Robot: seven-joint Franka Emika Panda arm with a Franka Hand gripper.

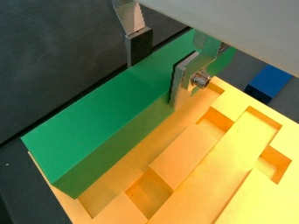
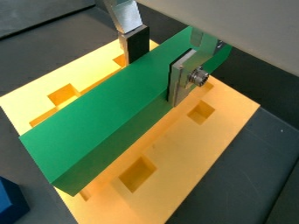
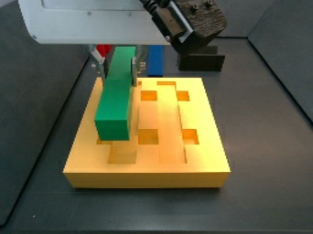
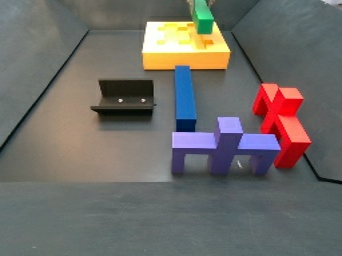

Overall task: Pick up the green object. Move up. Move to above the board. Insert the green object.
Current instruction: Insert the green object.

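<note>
The green object (image 1: 93, 122) is a long bright-green bar, and my gripper (image 1: 160, 63) is shut on it near its middle. One dark pad presses its far face and the silver finger (image 2: 181, 79) its near face. The bar (image 2: 93, 122) hangs lengthwise low over the board (image 2: 228, 109), a flat yellow-orange block with square holes. In a side view the green object (image 3: 113, 105) lies along one row of holes of the board (image 3: 159, 164). Whether it touches the board I cannot tell. In a side view the green object (image 4: 203, 20) rises over the board (image 4: 187, 62) at the far end.
A blue bar (image 4: 185, 95) lies on the dark floor in front of the board. The black fixture (image 4: 124, 97) stands beside it. A red block (image 4: 281, 120) and a purple block (image 4: 221, 148) sit nearer the camera. Raised walls edge the floor.
</note>
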